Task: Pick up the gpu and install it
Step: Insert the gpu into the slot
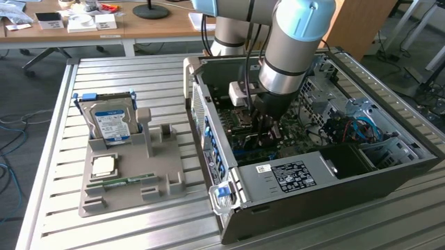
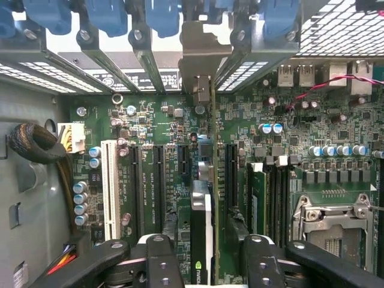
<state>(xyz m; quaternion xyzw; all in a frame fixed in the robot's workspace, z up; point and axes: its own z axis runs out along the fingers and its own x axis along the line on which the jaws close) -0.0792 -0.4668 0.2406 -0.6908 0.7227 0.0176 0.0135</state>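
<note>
GPU (image 2: 201, 234), a thin dark card seen edge-on, stands upright on the motherboard (image 2: 300, 138) between parted jaws.

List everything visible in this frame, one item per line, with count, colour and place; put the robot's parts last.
computer case: one, dark grey, open on the slatted table.
motherboard: one, green, inside the case.
gpu: one, dark, standing edge-on in a motherboard slot between the gripper's fingers.
hard drive: one, silver with blue label, upright in the grey holder.
memory stick: one, green, lying on the holder.
arm: one, silver and light blue, reaching into the case.
gripper: one, black, open around the gpu.
</note>
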